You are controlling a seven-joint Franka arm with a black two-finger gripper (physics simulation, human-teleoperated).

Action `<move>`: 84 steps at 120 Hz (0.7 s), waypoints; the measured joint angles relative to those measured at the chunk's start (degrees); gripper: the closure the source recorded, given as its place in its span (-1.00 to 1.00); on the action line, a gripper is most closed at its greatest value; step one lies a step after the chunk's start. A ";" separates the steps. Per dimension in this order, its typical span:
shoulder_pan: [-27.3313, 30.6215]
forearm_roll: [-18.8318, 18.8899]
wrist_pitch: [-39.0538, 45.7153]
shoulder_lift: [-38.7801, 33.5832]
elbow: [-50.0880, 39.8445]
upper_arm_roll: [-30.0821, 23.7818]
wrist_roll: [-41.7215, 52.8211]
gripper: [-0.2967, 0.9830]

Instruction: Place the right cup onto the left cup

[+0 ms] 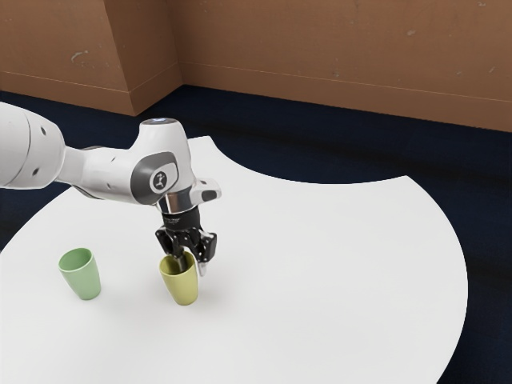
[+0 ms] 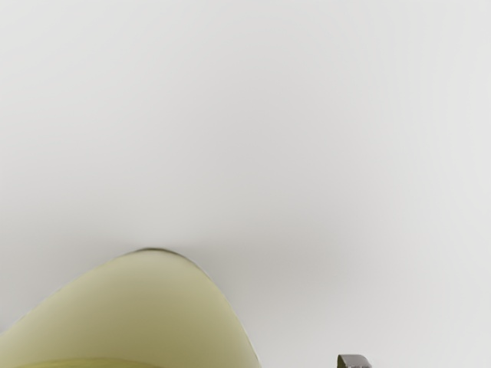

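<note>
The yellow cup (image 1: 182, 286) stands upright on the white tabletop (image 1: 320, 264), its smooth wall tapering from a round, open rim to a narrower base. The end effector (image 1: 193, 270), black with jointed links, reaches down over it with its fingers open and astride the wall: one dips inside the cup, the other hangs outside, just beside the rim and apart from it.

The green cup (image 1: 83, 276), pale and of the same tapered form, stands upright well apart from the yellow one, closer to the tabletop's edge at the exterior view's left. The tabletop is matte and plain, its outline curving outward at the exterior view's right and scooped inward along the far edge. The arm (image 1: 112, 173) has a smooth white shell with dark grey joint covers. Behind lie a dark blue floor (image 1: 264, 132) and a brown wall (image 1: 320, 44) with pale scuffs and a flat skirting (image 1: 336, 86).

The exterior view gives both cups, the mouth of the yellow one and the room. The wrist view gives the yellow cup's outer side from close above, as a rounded, softly shaded slope, with a small metallic fingertip (image 2: 354, 362) apart from it over the tabletop.
</note>
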 joint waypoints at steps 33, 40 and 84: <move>0.15 0.00 0.29 0.00 0.00 0.00 -0.30 0.56; 0.17 0.03 0.33 -0.05 -0.02 0.03 -0.48 0.60; 2.15 2.10 -0.55 -6.25 -0.49 0.31 -1.49 0.67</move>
